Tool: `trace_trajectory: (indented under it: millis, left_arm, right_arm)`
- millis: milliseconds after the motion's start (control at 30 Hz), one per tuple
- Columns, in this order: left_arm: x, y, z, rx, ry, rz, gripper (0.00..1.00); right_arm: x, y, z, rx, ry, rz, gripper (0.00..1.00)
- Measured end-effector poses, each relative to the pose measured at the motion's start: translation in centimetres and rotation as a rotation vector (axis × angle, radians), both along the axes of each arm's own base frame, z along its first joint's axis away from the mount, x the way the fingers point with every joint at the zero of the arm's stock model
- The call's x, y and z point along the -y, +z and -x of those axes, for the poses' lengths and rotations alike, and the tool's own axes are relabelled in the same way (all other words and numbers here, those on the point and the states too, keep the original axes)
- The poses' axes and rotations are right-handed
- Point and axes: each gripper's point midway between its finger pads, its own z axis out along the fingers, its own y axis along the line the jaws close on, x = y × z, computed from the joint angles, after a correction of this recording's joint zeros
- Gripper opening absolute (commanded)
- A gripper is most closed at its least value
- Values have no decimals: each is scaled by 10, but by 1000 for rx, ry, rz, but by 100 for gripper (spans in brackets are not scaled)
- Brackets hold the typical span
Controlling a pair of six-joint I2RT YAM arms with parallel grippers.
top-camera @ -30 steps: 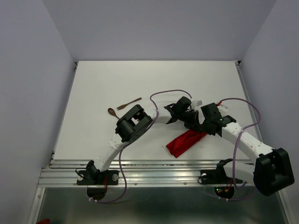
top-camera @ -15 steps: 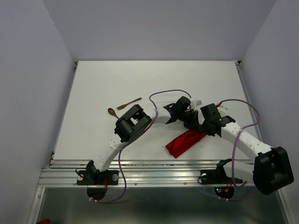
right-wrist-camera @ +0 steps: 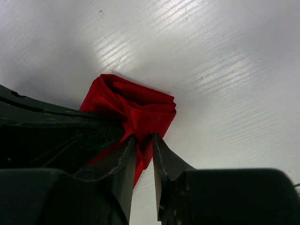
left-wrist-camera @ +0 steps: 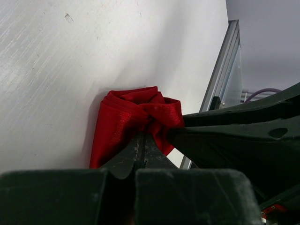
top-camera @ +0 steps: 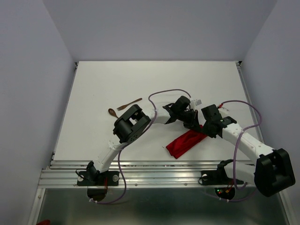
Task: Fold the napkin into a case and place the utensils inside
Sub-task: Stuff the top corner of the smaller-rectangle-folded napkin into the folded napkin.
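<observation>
The red napkin (top-camera: 185, 142) lies folded into a narrow strip on the table, right of centre. Both grippers meet at its far end. My left gripper (left-wrist-camera: 141, 136) is shut on a bunched fold of the napkin (left-wrist-camera: 122, 124). My right gripper (right-wrist-camera: 144, 137) stands slightly open, and a fold of the napkin (right-wrist-camera: 136, 105) sits in the gap between its fingers. In the top view the left gripper (top-camera: 192, 123) and right gripper (top-camera: 202, 130) crowd together over the cloth. The two wooden utensils lie apart at the left: a spoon (top-camera: 112, 112) and a fork (top-camera: 130, 104).
The left arm's elbow (top-camera: 130, 125) sits close beside the spoon, and its purple cable (top-camera: 164, 93) loops over the table. A metal rail (top-camera: 140, 168) runs along the near table edge. White table (top-camera: 164, 75) stretches behind the arms.
The left arm's elbow and wrist have shifted slightly to the left. The napkin and the utensils lie where they were.
</observation>
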Motion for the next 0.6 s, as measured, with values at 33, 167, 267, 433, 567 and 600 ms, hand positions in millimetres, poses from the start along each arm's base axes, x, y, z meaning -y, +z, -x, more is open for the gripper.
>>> trace_trajectory:
  millis: [33, 167, 267, 433, 567, 600]
  left_arm:
    - [0, 0, 0, -1, -1, 0, 0]
    - [0, 0, 1, -3, -6, 3, 0]
    - [0, 1, 2, -3, -9, 7, 0]
    - [0, 2, 3, -8, -18, 12, 0]
    - [1, 4, 3, -8, -20, 21, 0]
    - [1, 5, 3, -7, -20, 25, 0]
  right_arm:
    - [0, 0, 0, -1, 0, 0, 20]
    - [1, 1, 1, -1, -2, 1, 19]
    - [1, 1, 2, -4, -2, 3, 20]
    - [3, 0, 5, -16, -3, 12, 14]
    - [4, -1, 7, -22, -5, 14, 7]
    - [4, -1, 7, -22, -6, 14, 7]
